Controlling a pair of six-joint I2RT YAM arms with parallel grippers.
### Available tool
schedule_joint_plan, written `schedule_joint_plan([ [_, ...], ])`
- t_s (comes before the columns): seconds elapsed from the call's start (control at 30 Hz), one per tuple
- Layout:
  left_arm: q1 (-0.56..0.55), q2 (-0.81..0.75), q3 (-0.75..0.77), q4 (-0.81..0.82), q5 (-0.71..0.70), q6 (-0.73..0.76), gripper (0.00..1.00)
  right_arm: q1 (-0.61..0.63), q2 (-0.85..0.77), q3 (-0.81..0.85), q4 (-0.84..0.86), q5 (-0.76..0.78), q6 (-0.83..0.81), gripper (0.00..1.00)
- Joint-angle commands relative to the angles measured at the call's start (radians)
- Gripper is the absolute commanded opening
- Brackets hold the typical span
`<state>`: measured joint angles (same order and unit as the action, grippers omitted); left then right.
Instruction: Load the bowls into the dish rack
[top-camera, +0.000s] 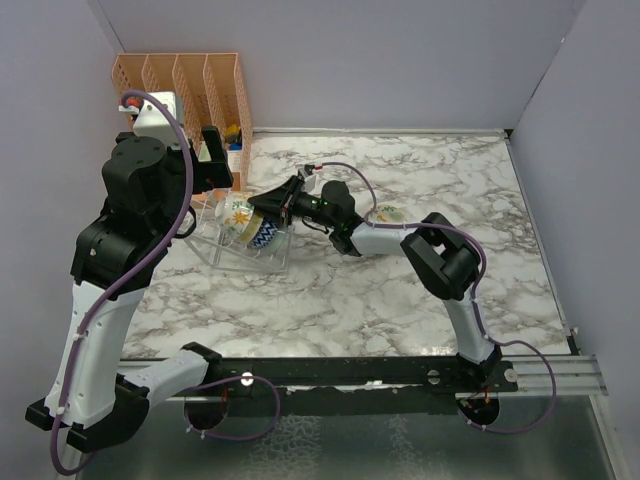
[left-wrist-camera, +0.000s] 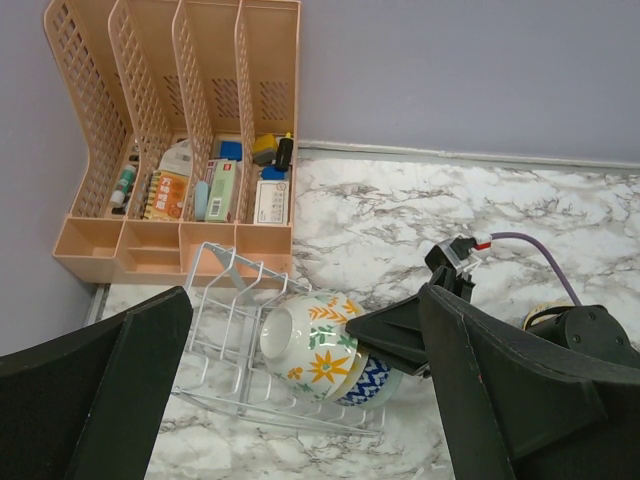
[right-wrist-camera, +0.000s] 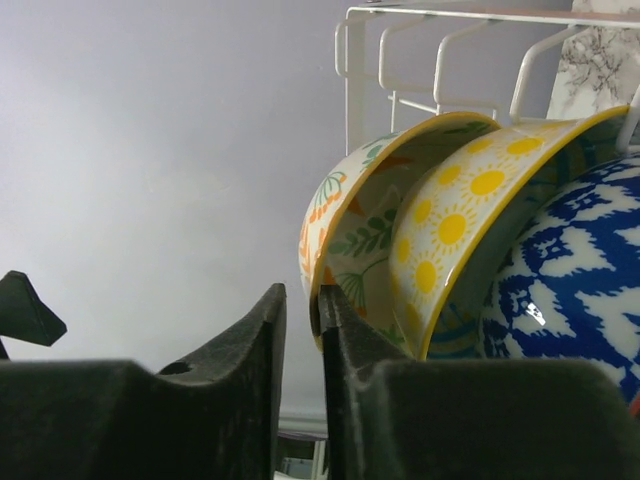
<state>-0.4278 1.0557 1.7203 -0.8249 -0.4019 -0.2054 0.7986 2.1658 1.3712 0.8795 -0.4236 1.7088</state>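
Observation:
The clear dish rack (top-camera: 212, 248) stands on the marble table, left of centre. Three bowls lean nested in it: a floral bowl (top-camera: 238, 212), a yellow sun-patterned bowl (right-wrist-camera: 460, 220) and a blue-patterned bowl (top-camera: 266, 238). My right gripper (top-camera: 270, 205) reaches in from the right. In the right wrist view the right gripper (right-wrist-camera: 302, 295) is slightly open, with the floral bowl's (right-wrist-camera: 350, 220) rim in the narrow gap, against the right finger. My left gripper (top-camera: 215, 160) hangs wide open and empty above the rack (left-wrist-camera: 220, 310). The left wrist view shows the floral bowl (left-wrist-camera: 305, 340) below it.
An orange file organiser (top-camera: 185, 85) holding small items stands at the back left, close behind the rack. Another patterned bowl (top-camera: 390, 213) sits on the table beside my right forearm. Grey walls close in the back and both sides.

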Motion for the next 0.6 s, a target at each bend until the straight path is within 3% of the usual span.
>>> schedule_joint_plan([
  [0.0, -0.007, -0.003, -0.004, 0.015, -0.017, 0.014, 0.99, 0.007, 0.002, 0.005, 0.004, -0.028, -0.038, 0.25],
  [0.17, -0.006, -0.005, -0.006, 0.016, -0.018, 0.013, 0.99, 0.007, -0.022, 0.003, -0.083, -0.03, -0.09, 0.37],
  [0.57, -0.007, -0.002, -0.002, 0.021, -0.02, 0.017, 0.99, 0.007, -0.131, -0.049, -0.264, -0.023, -0.199, 0.4],
])
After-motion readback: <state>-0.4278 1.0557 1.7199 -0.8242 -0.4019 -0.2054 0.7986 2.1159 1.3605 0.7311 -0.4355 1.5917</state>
